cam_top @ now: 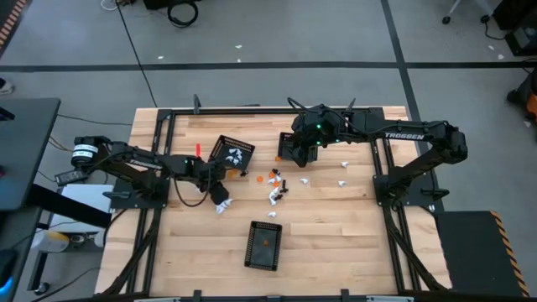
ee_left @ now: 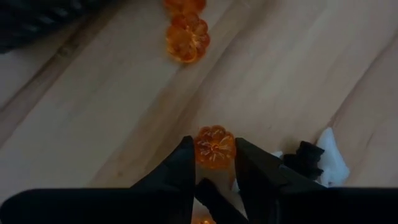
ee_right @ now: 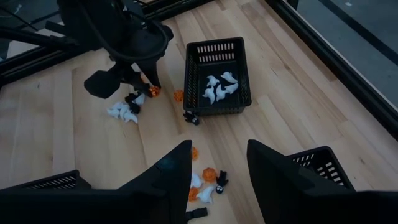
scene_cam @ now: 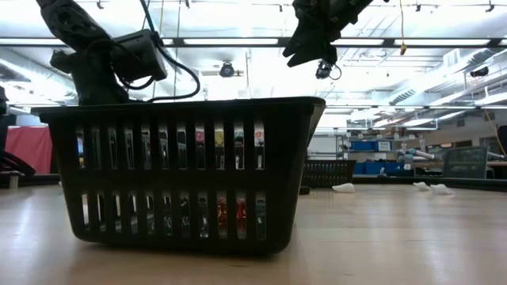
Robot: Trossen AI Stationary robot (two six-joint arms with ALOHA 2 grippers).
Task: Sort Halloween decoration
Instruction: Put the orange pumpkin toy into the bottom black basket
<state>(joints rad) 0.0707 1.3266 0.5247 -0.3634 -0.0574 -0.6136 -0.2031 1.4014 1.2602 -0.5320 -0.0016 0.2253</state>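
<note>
The Halloween decoration is a scatter of tiny orange, white and black trinkets on the wooden table (cam_top: pixel 336 226), thickest at mid-table (cam_top: pixel 277 189). My left gripper (ee_left: pixel 214 142) points steeply down at the table's left, shut on one orange pumpkin (ee_left: pixel 214 147); it also shows in the right wrist view (ee_right: pixel 149 84). White and black trinkets (ee_left: pixel 320 160) lie beside its fingers. My right gripper (ee_right: pixel 219 149) hangs open and empty, high over the far basket (cam_top: pixel 294 149). My left gripper pinches the orange pumpkin by two opposite sides (ee_left: pixel 200 149) between its two fingertips (ee_left: pixel 186 155). The fingers come from above, slanting steeply down. The pumpkin rests on the table.
A mesh basket (ee_right: pixel 217 74) with several white ghosts stands just beyond my left gripper. Another basket (cam_top: pixel 263 245) near the front edge holds one orange piece (scene_cam: pixel 230 214). Two more pumpkins (ee_left: pixel 186 37) lie ahead of my left fingers. A few white trinkets (cam_top: pixel 342 165) are scattered to the right.
</note>
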